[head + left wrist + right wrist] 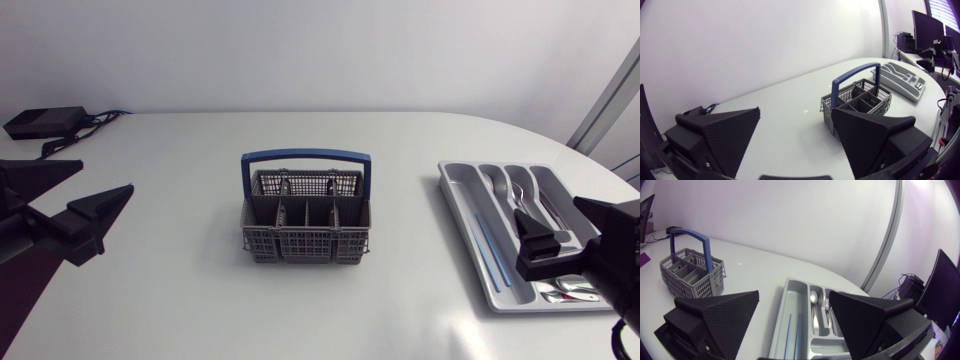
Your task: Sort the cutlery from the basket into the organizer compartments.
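The grey cutlery basket with a blue handle stands upright at the table's middle, and its compartments look empty. The grey organizer tray lies at the right and holds spoons, other cutlery and thin blue sticks. My left gripper hovers open at the far left, well apart from the basket, which lies ahead of it. My right gripper is open above the tray's near right part. In the right wrist view the tray lies just ahead of the open gripper.
A black box with cables sits at the table's back left corner. Bare white tabletop surrounds the basket on all sides. The table's curved edge runs close behind and to the right of the tray.
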Available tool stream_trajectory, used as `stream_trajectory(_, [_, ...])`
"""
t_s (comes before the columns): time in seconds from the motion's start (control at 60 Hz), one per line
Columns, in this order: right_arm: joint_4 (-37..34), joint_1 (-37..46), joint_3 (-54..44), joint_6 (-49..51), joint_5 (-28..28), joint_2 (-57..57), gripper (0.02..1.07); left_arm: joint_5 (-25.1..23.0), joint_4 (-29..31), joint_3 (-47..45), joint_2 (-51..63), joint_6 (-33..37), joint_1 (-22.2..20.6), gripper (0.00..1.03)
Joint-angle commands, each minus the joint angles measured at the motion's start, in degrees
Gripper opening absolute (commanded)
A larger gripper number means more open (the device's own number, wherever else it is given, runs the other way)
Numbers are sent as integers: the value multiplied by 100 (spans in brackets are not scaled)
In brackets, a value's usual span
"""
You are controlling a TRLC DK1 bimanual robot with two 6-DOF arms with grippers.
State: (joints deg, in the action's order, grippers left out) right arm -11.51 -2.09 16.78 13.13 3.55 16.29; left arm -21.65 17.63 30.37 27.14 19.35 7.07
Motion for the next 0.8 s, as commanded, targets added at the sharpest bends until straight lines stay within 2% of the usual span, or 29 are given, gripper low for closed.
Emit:
stream_trajectory(0.0, [200, 57, -335, -336, -56, -262, 103, 116, -191, -363, -245, -298, 25, 99])
stream_trajectory(0.433, [1143, 207, -1666, -1304, -353, -1618, 103, 1155, -988, -1718, -1496, -1128, -346, 99])
stream_trajectory(0.783, [1151, 209, -1678, -1313, -355, -1629, 103, 2023, -1654, -2852, -2543, -1822, -656, 99])
